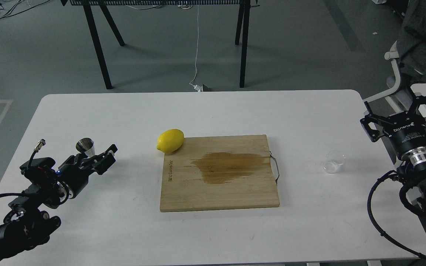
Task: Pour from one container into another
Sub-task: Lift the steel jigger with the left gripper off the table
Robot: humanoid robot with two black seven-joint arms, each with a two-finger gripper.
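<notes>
The shiny steel jigger stands upright at the table's left, its upper cone showing above my left gripper. That gripper is shut on the jigger, whose lower half is hidden by the black fingers. The small clear cup stands alone on the white table at the right, just past the cutting board's metal handle. My right gripper hovers beyond the table's right edge, behind and to the right of the cup. It is open, fingers spread wide, with nothing between them.
A wooden cutting board with a dark wet stain lies mid-table. A yellow lemon rests at its back-left corner. The white table ends close behind my right gripper. Black table legs stand on the floor beyond.
</notes>
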